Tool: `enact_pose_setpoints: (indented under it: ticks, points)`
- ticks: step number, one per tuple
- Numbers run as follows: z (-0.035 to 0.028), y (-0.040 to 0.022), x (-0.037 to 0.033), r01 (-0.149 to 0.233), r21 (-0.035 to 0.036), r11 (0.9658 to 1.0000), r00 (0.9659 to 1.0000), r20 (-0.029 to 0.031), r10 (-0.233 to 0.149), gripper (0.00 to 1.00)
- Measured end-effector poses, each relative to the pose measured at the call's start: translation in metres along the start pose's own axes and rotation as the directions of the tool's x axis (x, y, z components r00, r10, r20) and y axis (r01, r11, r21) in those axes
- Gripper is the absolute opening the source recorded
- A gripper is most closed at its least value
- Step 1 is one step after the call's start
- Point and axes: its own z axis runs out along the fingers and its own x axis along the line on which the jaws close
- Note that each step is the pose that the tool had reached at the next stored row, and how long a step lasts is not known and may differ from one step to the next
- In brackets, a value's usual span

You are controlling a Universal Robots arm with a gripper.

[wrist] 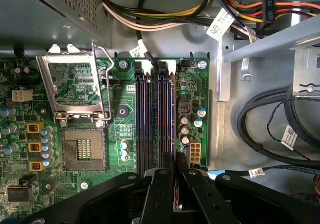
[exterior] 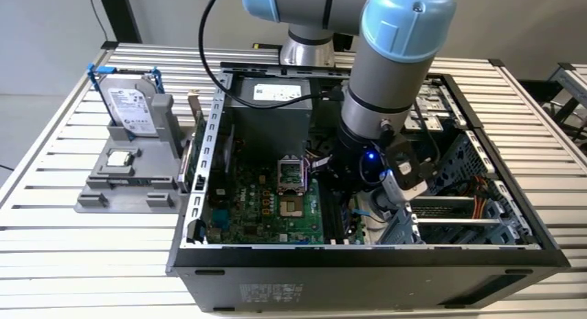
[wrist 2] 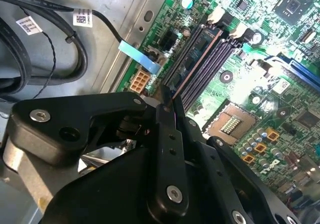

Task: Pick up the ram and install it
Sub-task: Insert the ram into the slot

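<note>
Slatted metal table (exterior: 55,216), arm reaching down into case (exterior: 367,264), gripper (wrist: 174,166) clamped on ram (wrist: 173,134).

The exterior view looks down from high and in front on an open computer case (exterior: 367,257) lying on a slatted table (exterior: 55,243), taking in the whole case and the arm (exterior: 390,78) reaching into it. Both wrist views ride close above the motherboard (wrist: 125,134), looking past the black gripper (wrist: 174,171) at the memory slots (wrist: 155,119). The second wrist view sees those slots (wrist 2: 202,59) at a slant beyond the gripper (wrist 2: 170,101). All three views share the motherboard (exterior: 266,202) and processor socket (exterior: 289,174).
</note>
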Motion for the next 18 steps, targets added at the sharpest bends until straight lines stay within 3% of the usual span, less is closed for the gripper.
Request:
enact_pose_setpoints:
  ticks: [9, 18]
  points:
    - [0.0011, 0.0, 0.0, -0.001, 0.0, 1.0, 1.0, 0.0, 0.001, 0.0]
    - [0.0085, 0.0004, 0.0001, -0.001, 0.0004, 1.0, 1.0, -0.0013, 0.001, 0.0]
